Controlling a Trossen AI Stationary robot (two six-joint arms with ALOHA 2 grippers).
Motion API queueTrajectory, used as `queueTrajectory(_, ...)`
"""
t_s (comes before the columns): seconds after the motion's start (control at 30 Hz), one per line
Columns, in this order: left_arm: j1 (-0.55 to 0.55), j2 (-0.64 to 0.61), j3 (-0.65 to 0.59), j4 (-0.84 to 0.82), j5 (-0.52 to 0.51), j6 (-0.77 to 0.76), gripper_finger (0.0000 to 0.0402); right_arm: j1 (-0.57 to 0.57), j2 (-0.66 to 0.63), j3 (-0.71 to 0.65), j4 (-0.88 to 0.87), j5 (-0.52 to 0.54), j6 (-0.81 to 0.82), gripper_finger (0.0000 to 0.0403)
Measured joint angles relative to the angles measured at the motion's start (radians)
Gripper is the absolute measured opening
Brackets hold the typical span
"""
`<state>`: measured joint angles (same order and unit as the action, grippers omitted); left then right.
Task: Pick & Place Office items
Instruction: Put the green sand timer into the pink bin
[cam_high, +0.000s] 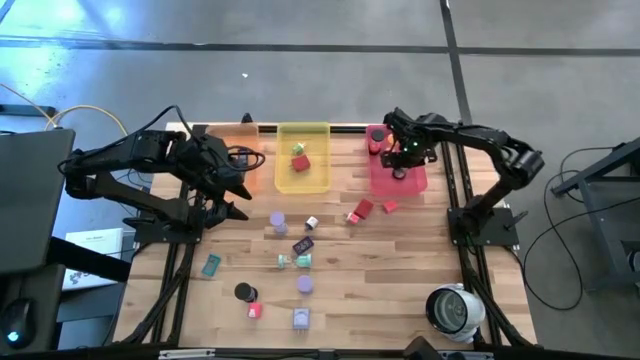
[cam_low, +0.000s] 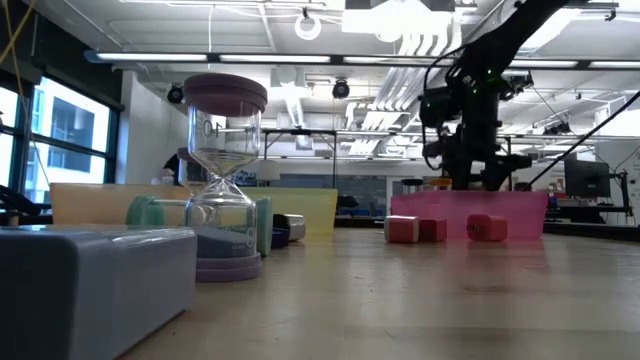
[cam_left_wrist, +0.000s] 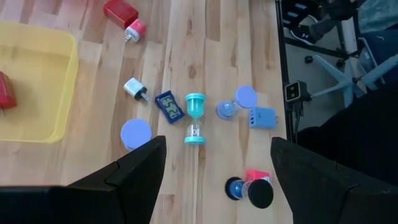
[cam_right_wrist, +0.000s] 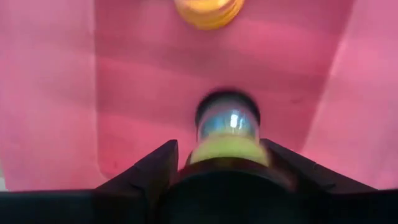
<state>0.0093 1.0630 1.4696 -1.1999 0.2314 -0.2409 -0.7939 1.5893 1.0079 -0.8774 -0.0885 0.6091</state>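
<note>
The right gripper (cam_high: 398, 160) hangs over the pink tray (cam_high: 415, 182) at the table's (cam_high: 400, 270) two o'clock. In the right wrist view its jaws stand on either side of a black-capped hourglass (cam_right_wrist: 227, 127) with yellow sand, inside the tray; whether they clench it or have let go I cannot tell. An orange disc (cam_right_wrist: 208, 11) lies just beyond it in the same tray.

The left gripper (cam_high: 235, 185) waits at ten o'clock, beside the orange tray (cam_high: 245, 135), its jaws apart and empty.

The yellow tray (cam_high: 318, 180) at twelve o'clock holds a red cube (cam_high: 298, 163). Near the pink tray, at three o'clock, lie two red blocks (cam_high: 362, 210). At the table's centre are a white plug (cam_high: 312, 223), a dark rectangle (cam_high: 303, 245), a lavender disc (cam_high: 278, 220) and a teal hourglass (cam_high: 293, 261) lying flat. A teal card (cam_high: 210, 265) sits at eight o'clock. Toward six o'clock stand a black disc (cam_high: 243, 291), a red piece (cam_high: 254, 310) touching it, a lavender hourglass (cam_high: 304, 286) and a blue-grey block (cam_high: 301, 319). A white-grey round device (cam_high: 455, 310) sits at four o'clock.
</note>
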Motion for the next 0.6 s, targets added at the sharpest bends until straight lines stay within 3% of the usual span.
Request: queueTrajectory(0.6, 0.0, 0.0, 0.0, 0.022, 0.0, -0.022, 0.0282, 0.002, -0.007, 0.004, 0.03, -0.038, -0.094, 0.0234)
